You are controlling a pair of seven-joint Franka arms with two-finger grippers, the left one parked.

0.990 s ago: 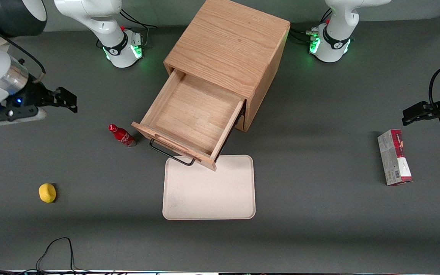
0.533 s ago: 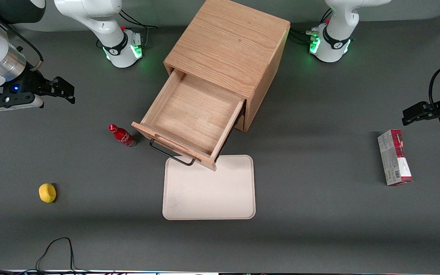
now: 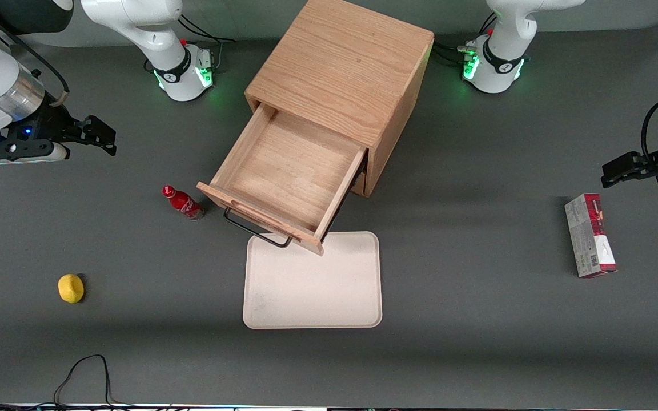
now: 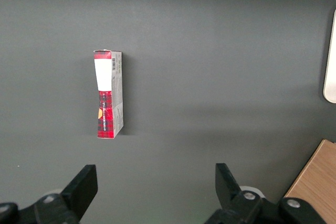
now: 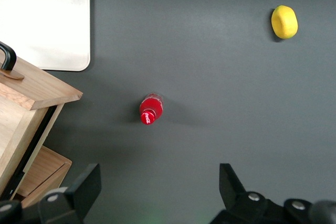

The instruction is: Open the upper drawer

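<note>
The table (image 3: 477,354) is a wide dark grey surface, and the biggest thing on it is the oak cabinet (image 3: 343,68), which stands in the middle, far from the front camera. From its front the upper drawer (image 3: 289,171) is pulled out a long way; one can see its whole bare wooden floor, and nothing lies inside. The front panel of this drawer hangs over the edge of a pale tray (image 3: 312,285), which lies flat on the table, nearer to the camera than the cabinet. Under the panel the thin black handle (image 3: 255,231) is visible, and nothing touches it. In the right wrist view a corner of the bottom drawer (image 5: 44,174) shows under the open one, and it looks pushed in.

So I judge that the task is in fact done: the drawer is open, and little or nothing remains except moving the arm away.

The gripper (image 3: 96,140) hangs over the table toward the working arm's end, well apart from the cabinet. Its jaws are spread wide and hold nothing; the right wrist view shows both fingers (image 5: 84,187) with only bare table between them.

Smaller things: a red and white carton (image 3: 590,235) lies toward the parked arm's end. A small red bottle (image 3: 183,202) stands just beside the drawer's front corner. A yellow lemon-like object (image 3: 71,287) lies alone, nearer to the camera.
</note>
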